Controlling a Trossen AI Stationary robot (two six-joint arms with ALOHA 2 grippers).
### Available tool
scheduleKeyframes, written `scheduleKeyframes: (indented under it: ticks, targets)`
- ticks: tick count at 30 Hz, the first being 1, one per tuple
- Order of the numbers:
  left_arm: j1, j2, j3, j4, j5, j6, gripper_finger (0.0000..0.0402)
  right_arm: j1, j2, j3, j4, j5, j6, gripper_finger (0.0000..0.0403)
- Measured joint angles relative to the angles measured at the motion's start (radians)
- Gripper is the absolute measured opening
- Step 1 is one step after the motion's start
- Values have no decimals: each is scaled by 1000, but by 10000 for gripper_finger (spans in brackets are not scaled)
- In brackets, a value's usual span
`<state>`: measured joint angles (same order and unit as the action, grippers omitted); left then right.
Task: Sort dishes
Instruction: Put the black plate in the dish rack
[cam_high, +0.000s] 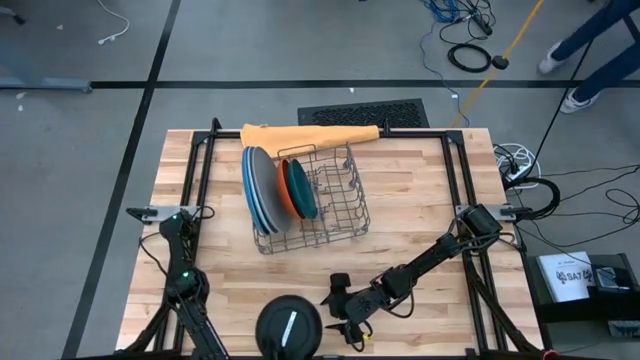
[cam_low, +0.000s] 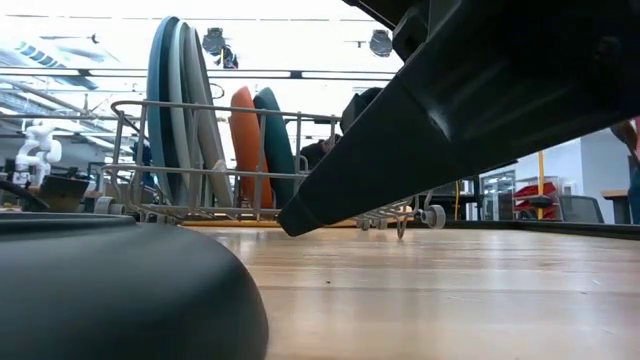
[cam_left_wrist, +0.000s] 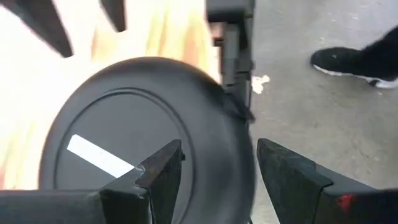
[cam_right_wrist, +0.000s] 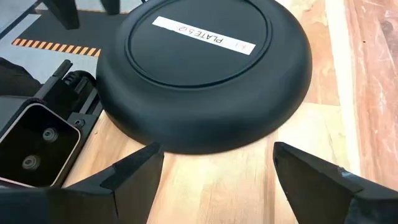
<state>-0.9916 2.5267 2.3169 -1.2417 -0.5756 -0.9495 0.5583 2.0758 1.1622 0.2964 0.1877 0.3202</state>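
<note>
A black plate (cam_high: 289, 327) with a white stripe lies upside down at the table's near edge. It also shows in the left wrist view (cam_left_wrist: 137, 137), the right wrist view (cam_right_wrist: 205, 68) and the low view (cam_low: 100, 290). My left gripper (cam_left_wrist: 219, 146) comes at it from the near side, part open. My right gripper (cam_right_wrist: 217, 148) stands open just right of the plate (cam_high: 335, 312), touching nothing. In the wire rack (cam_high: 315, 205) stand large blue and grey plates (cam_high: 258, 190), an orange one (cam_high: 288, 187) and a teal one (cam_high: 302, 190), all on edge. My left gripper is above the black plate's near rim (cam_left_wrist: 236, 168). One finger lies over the upturned underside, the other outside the rim, over the table's edge. The fingers slant down from the near side. The plate's opposite rim (cam_right_wrist: 205, 146) rests on the wood.
A folded orange cloth (cam_high: 310, 135) lies behind the rack at the far edge. Black frame rails (cam_high: 455, 190) run along the table's sides. Bare wood lies right of the rack. A person's shoe (cam_left_wrist: 348, 59) is on the floor beyond the near edge.
</note>
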Motion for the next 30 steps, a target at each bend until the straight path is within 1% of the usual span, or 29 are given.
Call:
scheduleKeyframes:
  ticks: [3, 6, 8, 11, 16, 19, 21, 23, 26, 28, 30]
  targets:
    - [0, -3, 0, -31, -29, -55, 211, 0, 0, 0, 1, 0, -3, 298]
    - [-2, -23, 0, -87, -65, -176, 211, 1, 0, 0, 1, 19, -4, 298]
    - [-13, -48, 0, -113, -122, -282, 211, 1, 0, 0, 7, 23, -4, 298]
    - [-50, -82, 0, -96, -241, -444, 211, 2, 0, 0, 6, 23, -3, 298]
    - [-128, -94, 0, 12, -414, -756, 211, 12, 0, 0, 18, 25, -4, 298]
    - [-163, -92, -39, 143, -488, -920, 211, 18, 0, 0, 44, 26, -17, 298]
    - [-172, -90, -84, 246, -517, -995, 211, 21, 0, 0, 51, 46, -26, 298]
    - [-170, -89, -134, 362, -515, -1008, 211, 21, 0, 0, 60, 67, -36, 298]
    - [-163, -89, -213, 506, -414, -1009, 211, 19, 0, 0, 82, 73, -57, 298]
    - [-159, -88, -268, 582, -363, -1044, 211, 19, 0, 0, 104, 74, -67, 298]
    - [-159, -87, -318, 670, -361, -1091, 211, 19, 0, 1, 114, 74, -75, 298]
